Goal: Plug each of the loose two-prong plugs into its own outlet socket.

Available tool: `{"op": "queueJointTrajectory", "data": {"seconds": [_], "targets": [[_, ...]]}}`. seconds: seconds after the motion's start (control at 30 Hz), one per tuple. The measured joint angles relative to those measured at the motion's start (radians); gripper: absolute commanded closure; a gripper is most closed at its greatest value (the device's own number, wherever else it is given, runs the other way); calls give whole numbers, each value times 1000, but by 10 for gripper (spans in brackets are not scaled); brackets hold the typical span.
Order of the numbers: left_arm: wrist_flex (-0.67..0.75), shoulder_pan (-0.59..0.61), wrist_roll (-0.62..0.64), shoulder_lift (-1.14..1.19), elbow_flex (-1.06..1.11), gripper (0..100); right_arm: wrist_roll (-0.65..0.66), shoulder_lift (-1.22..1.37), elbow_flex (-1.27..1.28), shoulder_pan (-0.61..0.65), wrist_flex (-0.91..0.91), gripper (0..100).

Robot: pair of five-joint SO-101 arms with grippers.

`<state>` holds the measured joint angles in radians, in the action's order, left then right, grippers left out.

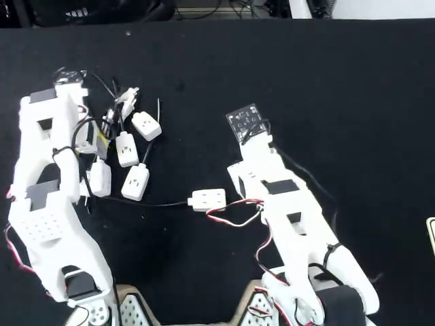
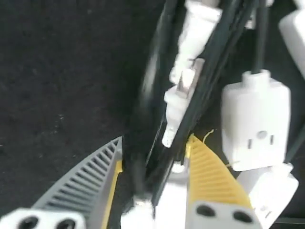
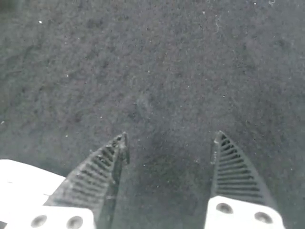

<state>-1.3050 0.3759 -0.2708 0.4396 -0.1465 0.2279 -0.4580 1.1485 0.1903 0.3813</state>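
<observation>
The left tool (image 2: 155,143) is part open around floppy black cords (image 2: 209,71). Better to hold the hard, light plug (image 2: 198,24) body. The right tool (image 3: 171,136) gapes open.

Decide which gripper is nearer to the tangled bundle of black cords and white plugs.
Left. The left gripper is part open at the tangled black cord bundle; the right gripper hangs open over bare black cloth, well apart.

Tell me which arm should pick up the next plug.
Left. The left gripper sits among the black cords beside a white plug; the right gripper hangs open over black cloth.
</observation>
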Motion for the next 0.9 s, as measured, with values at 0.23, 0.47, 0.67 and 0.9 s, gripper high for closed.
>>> {"op": "queueJointTrajectory", "data": {"seconds": [0.23, 0.47, 0.67, 0.9], "targets": [[2, 71, 0, -9, -41, 787, 0, 0, 9, 0, 0, 733], [2, 149, 0, -9, -98, 787, 0, 0, 9, 0, 0, 733], [2, 163, 0, -9, -98, 787, 0, 0, 9, 0, 0, 733], [-107, 160, -18, -15, -178, 787, 0, 0, 9, 0, 0, 733]]}}
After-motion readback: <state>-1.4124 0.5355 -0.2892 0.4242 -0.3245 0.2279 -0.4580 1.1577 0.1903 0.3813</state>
